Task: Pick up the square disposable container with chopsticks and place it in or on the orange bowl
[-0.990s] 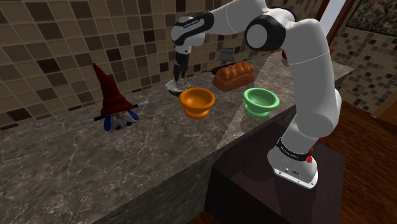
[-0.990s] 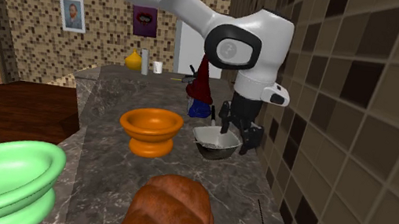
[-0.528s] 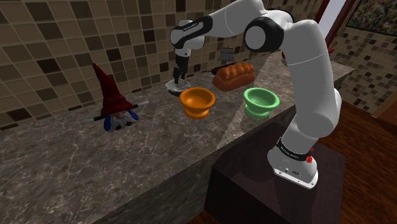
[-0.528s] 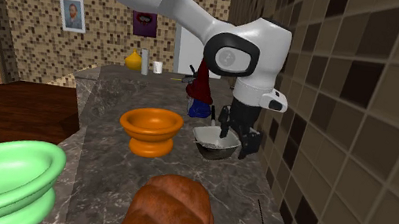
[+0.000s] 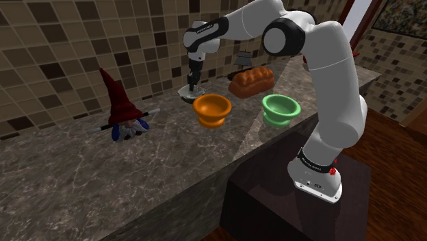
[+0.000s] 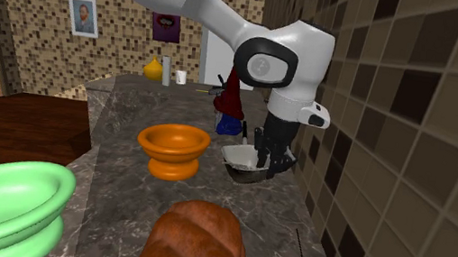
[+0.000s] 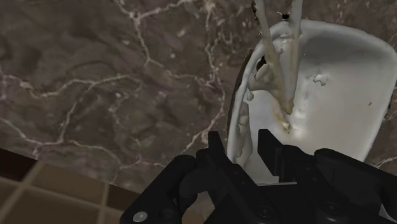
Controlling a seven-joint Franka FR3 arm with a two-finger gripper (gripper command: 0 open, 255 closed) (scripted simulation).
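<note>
Chopsticks point(image 7: 277, 57) lie in the pale square container point(image 7: 331, 83), their length running from beside the pincer point(image 7: 242, 147) across the hollow and out past the opposite rim. The container stands upright, mouth up, on the dark veined worktop point(image 5: 137, 178), at its far edge between the orange bowl point(image 5: 211, 108) and the brown tiled wall point(image 5: 61, 55). The pincer is open astride the container's rim, one finger inside and one outside.
</note>
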